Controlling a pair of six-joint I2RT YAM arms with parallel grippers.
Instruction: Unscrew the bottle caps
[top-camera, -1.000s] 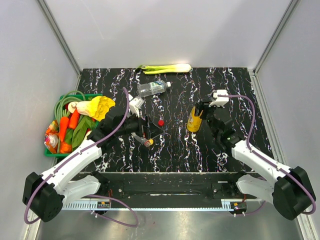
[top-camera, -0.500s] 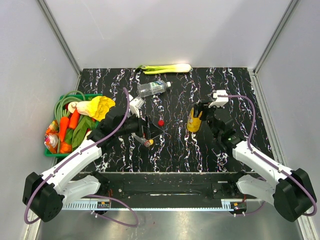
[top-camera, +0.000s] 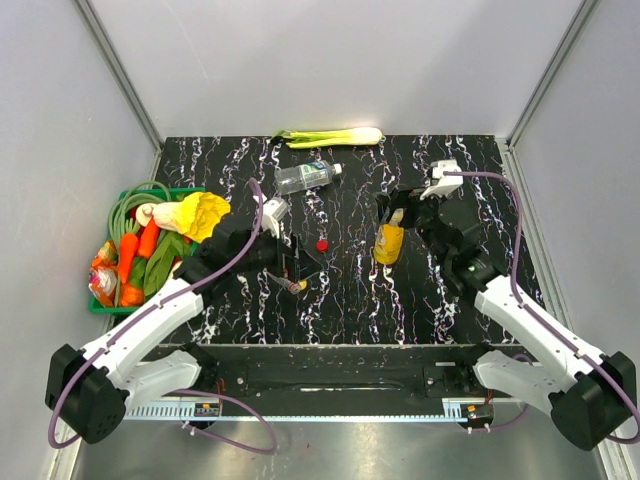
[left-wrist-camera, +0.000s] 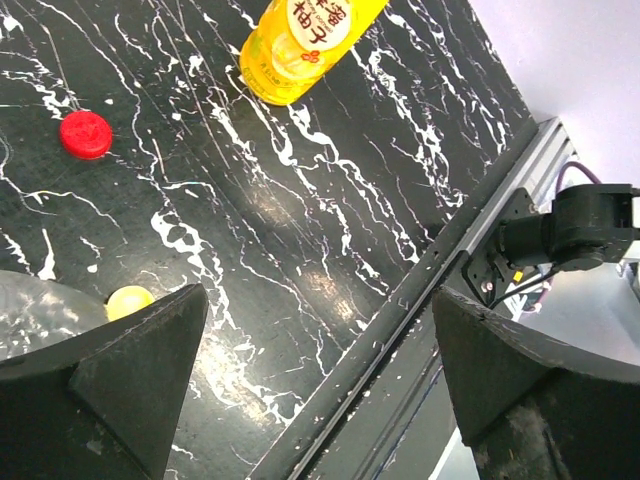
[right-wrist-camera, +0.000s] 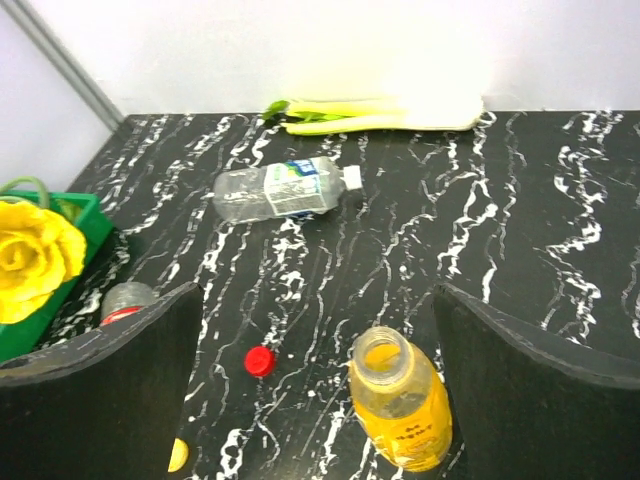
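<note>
the table (top-camera: 350, 300) is black with white marble veins, closed in on three sides by plain pale grey walls (top-camera: 330, 60). a metal rail (left-wrist-camera: 400, 300) is seen along its near edge.

the left gripper (left-wrist-camera: 320, 295) is held well above the table with its fingers wide apart and nothing between them. a yellow cap (left-wrist-camera: 130, 300) is seen just inside its left finger, on the end of a clear bottle (left-wrist-camera: 25, 315) that is mostly hidden by that finger. whether the finger touches the bottle cannot be told. a red cap (left-wrist-camera: 85, 134) lies loose on the table further ahead, and the juice bottle (left-wrist-camera: 305, 35) stands beyond that.

the right gripper (right-wrist-camera: 318, 295) is also spread wide and is held above the juice bottle, which stands upright just ahead of its fingers with its mouth uncapped. well ahead of this gripper a second clear bottle (right-wrist-camera: 285, 190) lies on its side with its white cap (right-wrist-camera: 352, 177) on. greens (right-wrist-camera: 380, 112) lie along the far wall beyond it.

a green basket (right-wrist-camera: 85, 215) of toy vegetables is set at the table's edge, to the left of the left gripper.
</note>
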